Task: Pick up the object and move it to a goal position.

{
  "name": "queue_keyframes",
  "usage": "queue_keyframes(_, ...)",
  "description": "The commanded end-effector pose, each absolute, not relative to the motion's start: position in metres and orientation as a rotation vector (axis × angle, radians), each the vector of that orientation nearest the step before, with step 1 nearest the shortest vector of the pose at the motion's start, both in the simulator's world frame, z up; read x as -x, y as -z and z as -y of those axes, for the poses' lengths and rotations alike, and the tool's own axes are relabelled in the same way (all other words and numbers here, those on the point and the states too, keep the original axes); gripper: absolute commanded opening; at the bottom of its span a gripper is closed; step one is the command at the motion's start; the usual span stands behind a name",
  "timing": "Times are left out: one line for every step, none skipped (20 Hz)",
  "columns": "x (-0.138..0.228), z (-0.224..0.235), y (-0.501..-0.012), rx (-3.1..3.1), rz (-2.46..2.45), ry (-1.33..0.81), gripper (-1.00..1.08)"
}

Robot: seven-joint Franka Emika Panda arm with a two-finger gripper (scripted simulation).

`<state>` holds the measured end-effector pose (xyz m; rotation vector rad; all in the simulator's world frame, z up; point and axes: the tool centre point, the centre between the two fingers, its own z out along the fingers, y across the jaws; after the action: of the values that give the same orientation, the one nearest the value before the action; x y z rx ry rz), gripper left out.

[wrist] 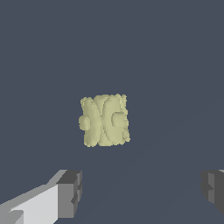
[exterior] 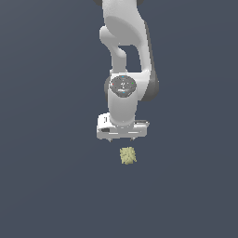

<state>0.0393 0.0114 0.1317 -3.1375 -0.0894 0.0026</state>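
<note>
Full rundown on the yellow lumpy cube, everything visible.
The small pale olive-yellow, roughly cube-shaped object has a mottled, lumpy surface with raised ridges and a knob on one side; it looks like rough foam or stone. It lies alone on the flat dark grey-blue floor, intact, with nothing touching it. In the exterior view it sits just below the white gripper, whose jaws stand open and clear of it.

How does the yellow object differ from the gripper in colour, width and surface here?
The object is pale olive-yellow; the gripper is white with dark grey fingertips. The object is narrower than the gripper's open span. Its surface is lumpy and mottled, the gripper's smooth and flat-faced. They are apart, not touching.
</note>
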Motion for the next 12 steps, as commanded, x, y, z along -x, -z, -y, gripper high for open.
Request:
queue_keyframes(-0.050, -0.021, -0.120, 3.138, 0.134, -0.003, 1.00)
queue_keyframes(-0.053, -0.025, -0.116, 3.137, 0.149, -0.002, 1.00)
queue_keyframes(-0.056, -0.028, -0.113, 3.137, 0.163, -0.002, 1.00)
queue_keyframes(-0.059, -0.031, -0.109, 3.136, 0.176, -0.002, 1.00)
queue_keyframes(-0.061, -0.034, -0.106, 3.136, 0.187, -0.001, 1.00)
queue_keyframes(-0.064, -0.036, -0.103, 3.135, 0.198, -0.001, 1.00)
queue_keyframes(-0.066, -0.038, -0.100, 3.135, 0.207, -0.001, 1.00)
queue_keyframes(-0.067, -0.040, -0.098, 3.134, 0.214, -0.001, 1.00)
queue_keyframes(-0.069, -0.042, -0.096, 3.134, 0.221, 0.000, 1.00)
queue_keyframes(-0.070, -0.043, -0.095, 3.134, 0.226, 0.000, 1.00)
queue_keyframes(-0.070, -0.044, -0.093, 3.133, 0.230, 0.000, 1.00)
queue_keyframes(-0.071, -0.045, -0.093, 3.133, 0.233, 0.000, 1.00)
